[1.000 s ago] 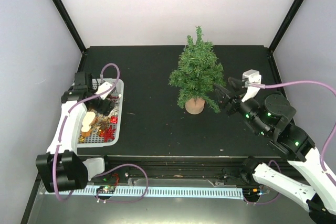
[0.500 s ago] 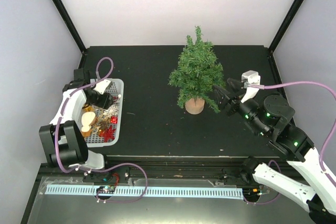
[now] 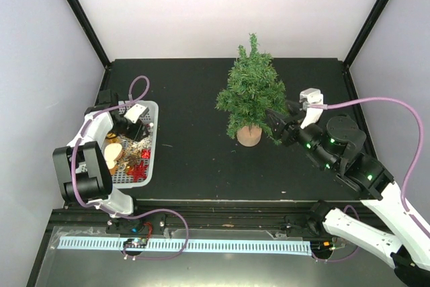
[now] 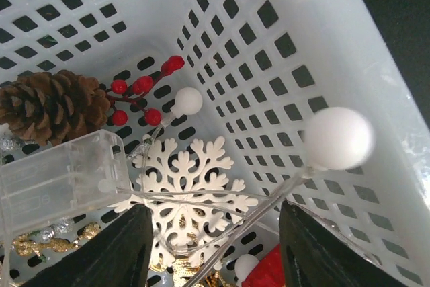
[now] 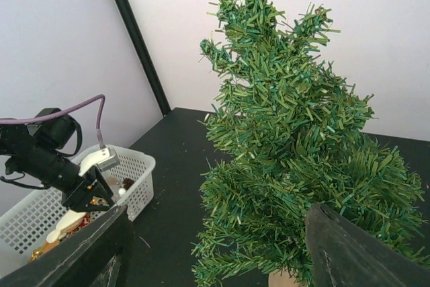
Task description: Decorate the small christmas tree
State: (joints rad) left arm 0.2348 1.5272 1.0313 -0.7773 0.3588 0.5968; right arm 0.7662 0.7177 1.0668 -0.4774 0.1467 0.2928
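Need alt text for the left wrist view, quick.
The left tool, open, points into a white basket of ornaments: a white snowflake, a pine cone, red berries and a clear battery box wired to white ball lights.

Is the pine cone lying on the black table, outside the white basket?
No, the pine cone lies inside the white perforated basket, next to the red berry sprig.

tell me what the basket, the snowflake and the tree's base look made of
Basket: white moulded plastic, slightly glossy, with a regular grid of slots. Snowflake: flat matt white cut-out, maybe painted wood or plastic; can't tell. Base of the small christmas tree: tan, matt, looks like wood.
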